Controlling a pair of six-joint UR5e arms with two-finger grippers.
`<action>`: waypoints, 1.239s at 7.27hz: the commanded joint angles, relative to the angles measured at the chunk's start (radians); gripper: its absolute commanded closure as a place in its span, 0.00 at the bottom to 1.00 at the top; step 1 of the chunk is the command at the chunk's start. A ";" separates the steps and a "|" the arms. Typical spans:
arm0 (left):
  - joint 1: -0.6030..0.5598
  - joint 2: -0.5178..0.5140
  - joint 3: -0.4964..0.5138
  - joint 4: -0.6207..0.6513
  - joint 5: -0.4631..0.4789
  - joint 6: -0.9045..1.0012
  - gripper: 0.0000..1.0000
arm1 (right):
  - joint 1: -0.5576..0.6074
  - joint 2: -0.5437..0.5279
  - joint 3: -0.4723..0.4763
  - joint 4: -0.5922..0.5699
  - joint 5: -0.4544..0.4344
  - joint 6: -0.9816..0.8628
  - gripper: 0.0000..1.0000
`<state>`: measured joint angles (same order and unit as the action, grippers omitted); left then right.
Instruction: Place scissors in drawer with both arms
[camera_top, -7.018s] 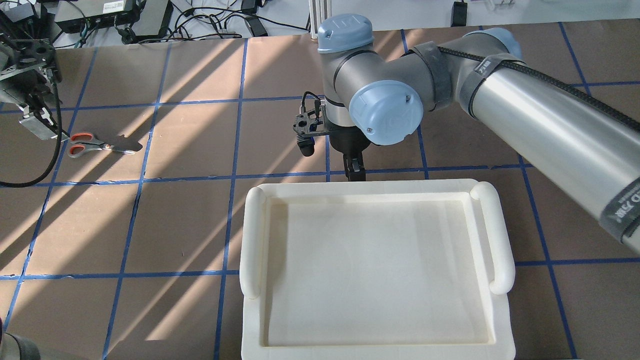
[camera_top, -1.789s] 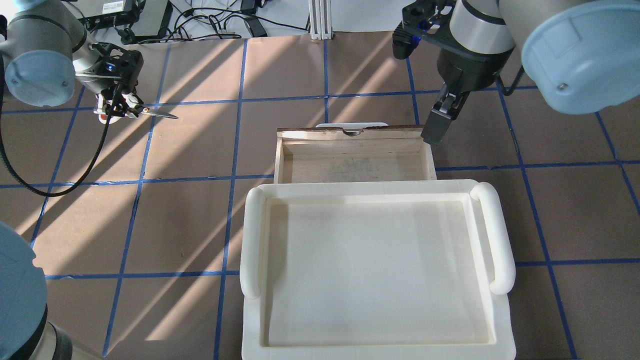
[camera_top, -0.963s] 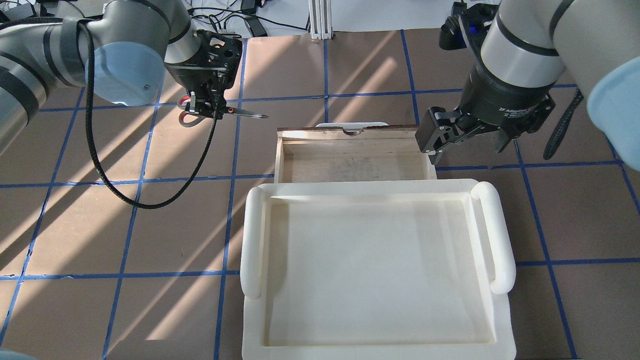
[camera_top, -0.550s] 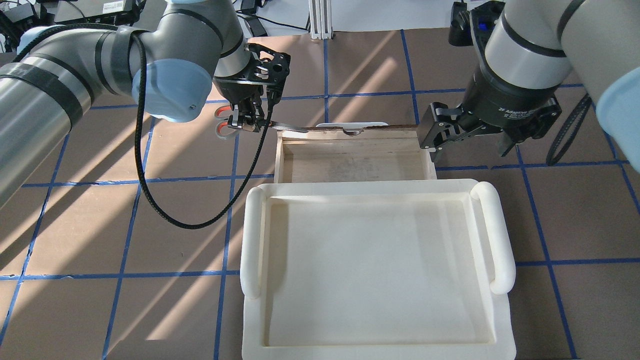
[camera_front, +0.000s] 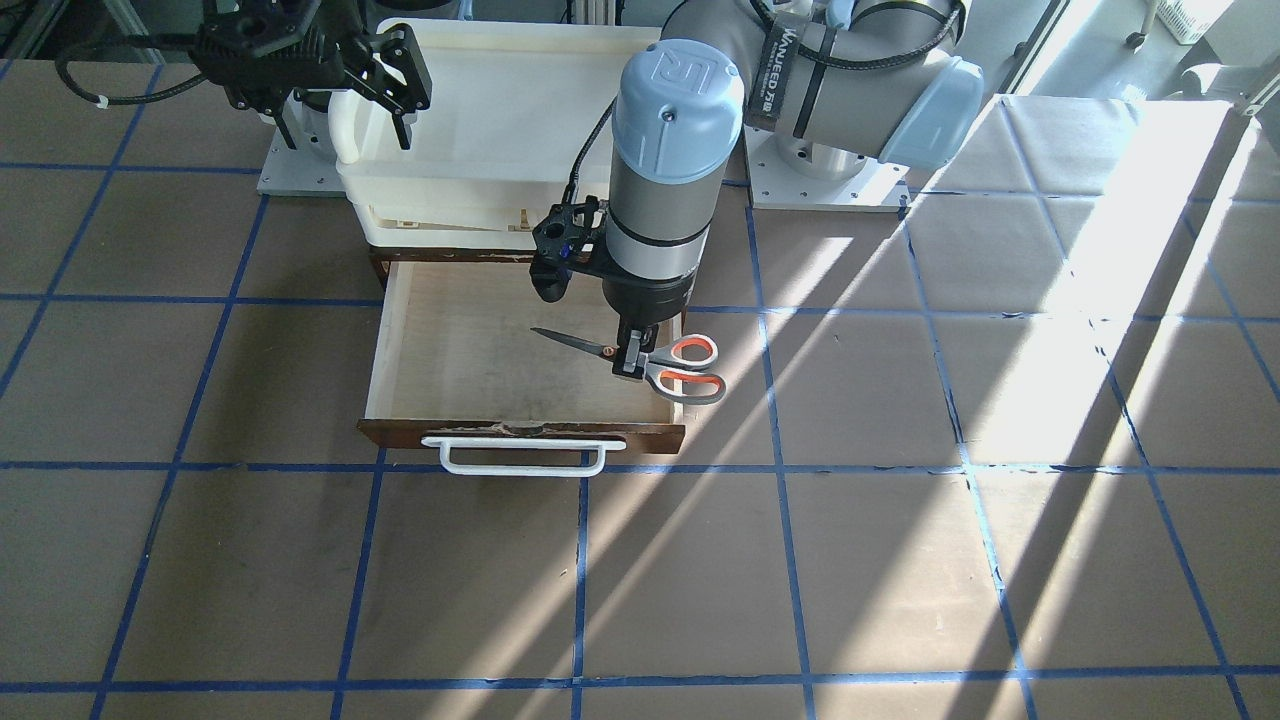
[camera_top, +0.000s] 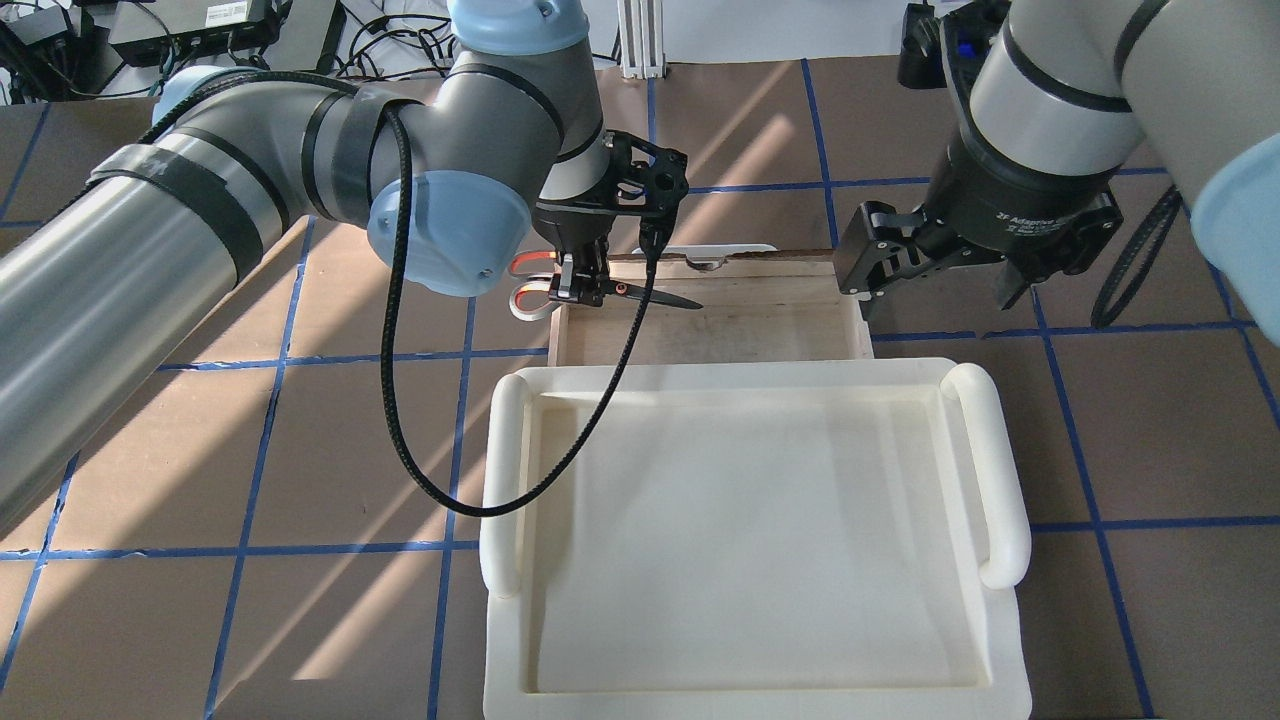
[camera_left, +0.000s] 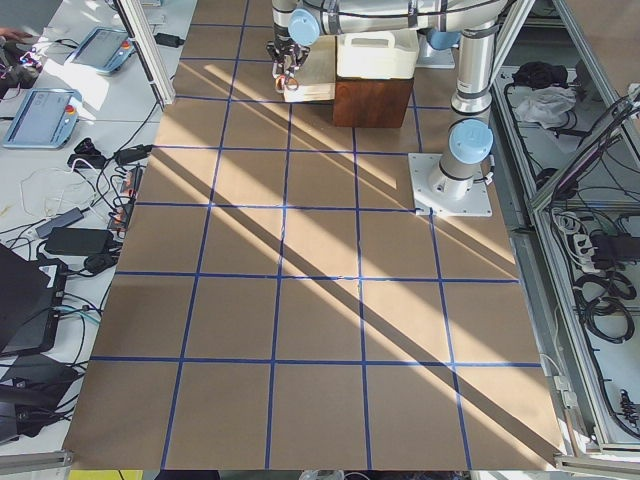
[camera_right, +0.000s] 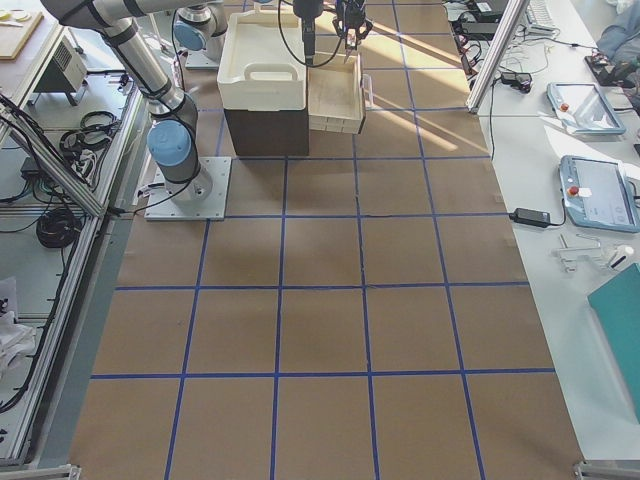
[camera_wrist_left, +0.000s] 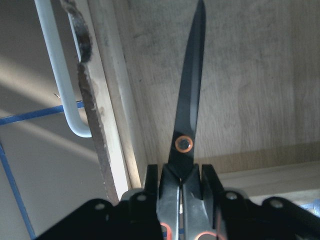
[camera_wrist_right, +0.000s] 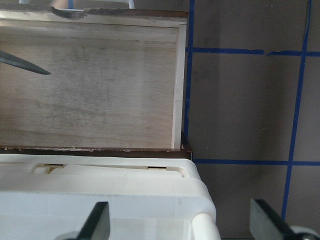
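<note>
At table: left gripper (camera_front: 632, 362) clamped tight on scissors (camera_front: 578, 344) at pivot. Blades closed, tips reaching inward over pale plywood floor of open drawer (camera_front: 381, 340). Orange-lined loops sit behind fingers, outside drawer's side wall. Bare floor under and ahead of blades. Dark front edge with white bar handle (camera_front: 520, 456) just to gripper's side. Circled "UR" mark on blue cap (camera_front: 665, 72) above wrist. Across drawer, right gripper (camera_top: 935, 280), body lettered "2F Adaptive", spread wide, empty, over drawer's opposite wall beside cream tub (camera_top: 1000, 470).
</note>
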<state>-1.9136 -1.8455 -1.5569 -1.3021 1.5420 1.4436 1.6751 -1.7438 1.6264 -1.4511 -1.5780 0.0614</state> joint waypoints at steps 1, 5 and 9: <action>-0.066 -0.015 0.000 -0.002 -0.002 -0.020 1.00 | 0.000 0.001 0.001 0.003 0.001 -0.005 0.00; -0.084 -0.032 -0.023 0.006 -0.005 -0.022 1.00 | 0.000 0.003 0.001 0.006 0.003 -0.006 0.00; -0.090 -0.052 -0.041 0.017 -0.005 -0.014 1.00 | 0.000 0.003 0.001 0.008 0.000 -0.009 0.00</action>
<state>-2.0024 -1.8886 -1.5974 -1.2869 1.5372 1.4276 1.6751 -1.7411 1.6276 -1.4440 -1.5796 0.0526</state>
